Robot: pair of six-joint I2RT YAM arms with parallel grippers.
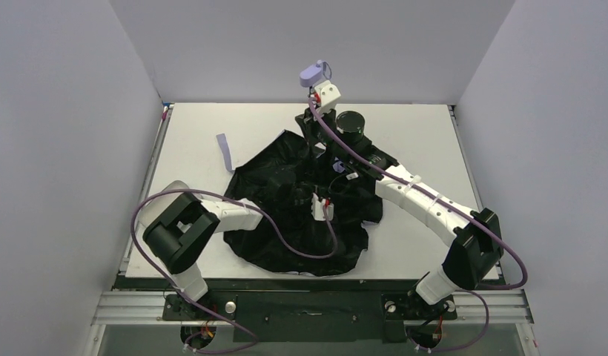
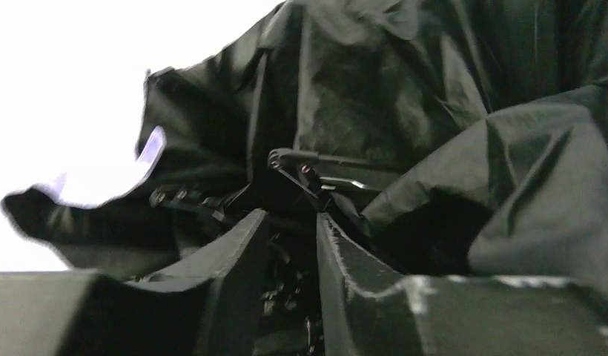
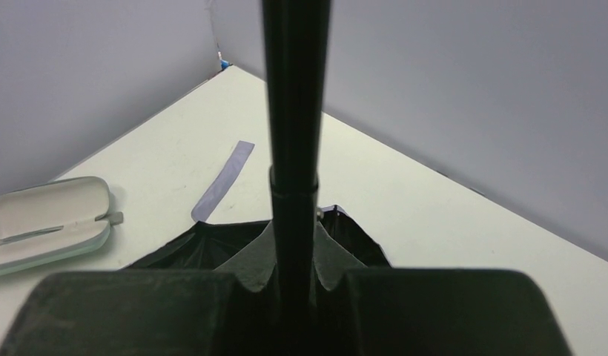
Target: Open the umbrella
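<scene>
The umbrella lies with its canopy (image 1: 301,222) spread black lining up across the middle of the table. Its thin black shaft (image 3: 293,148) rises toward the back, ending in the small lavender handle (image 1: 314,74). My right gripper (image 1: 321,100) is shut on the shaft just below the handle; in the right wrist view the shaft runs straight up between the fingers (image 3: 405,297). My left gripper (image 1: 316,205) sits at the canopy's centre. Its fingers (image 2: 242,245) stand close together with dark hub and rib parts (image 2: 301,167) between and just beyond them.
A lavender strap (image 1: 225,152) lies on the table left of the canopy. A pale-green case (image 3: 45,222) lies open at the left, mostly hidden behind my left arm in the top view. Grey walls close in three sides.
</scene>
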